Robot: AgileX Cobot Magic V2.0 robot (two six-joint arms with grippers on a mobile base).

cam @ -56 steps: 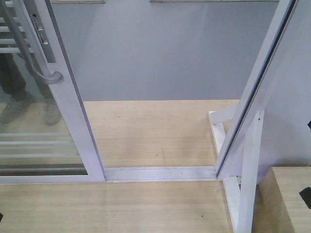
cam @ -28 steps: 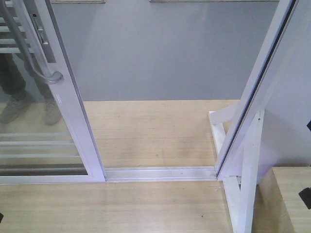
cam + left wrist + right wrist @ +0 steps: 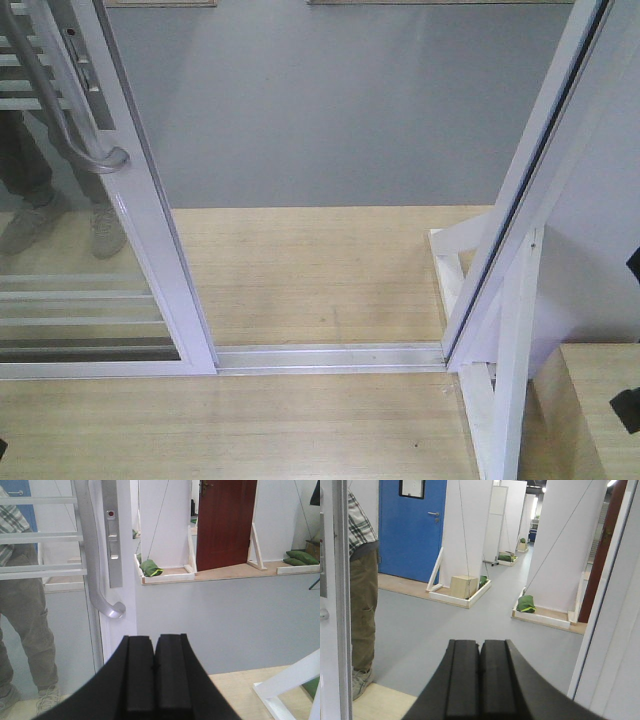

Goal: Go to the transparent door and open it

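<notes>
The transparent door [image 3: 150,250] stands at the left of the front view: a white-framed glass panel with thin white bars and a curved grey handle [image 3: 70,130]. It is slid aside, leaving a wide gap to its right. In the left wrist view the handle [image 3: 97,580] and white stile [image 3: 120,630] are up and left of my left gripper [image 3: 154,645], which is shut, empty and clear of them. My right gripper [image 3: 480,647] is shut and empty, facing through the gap, with the door's stile [image 3: 330,630] at the far left. Neither gripper shows in the front view.
A white frame post [image 3: 530,200] with wooden braces [image 3: 510,380] bounds the gap on the right. A metal floor track [image 3: 330,355] crosses the threshold. A person [image 3: 25,620] stands behind the glass. Grey floor, white partitions and a red door [image 3: 225,525] lie beyond.
The person's legs behind the glass stay where they were. The door and the frame post stand as before.
</notes>
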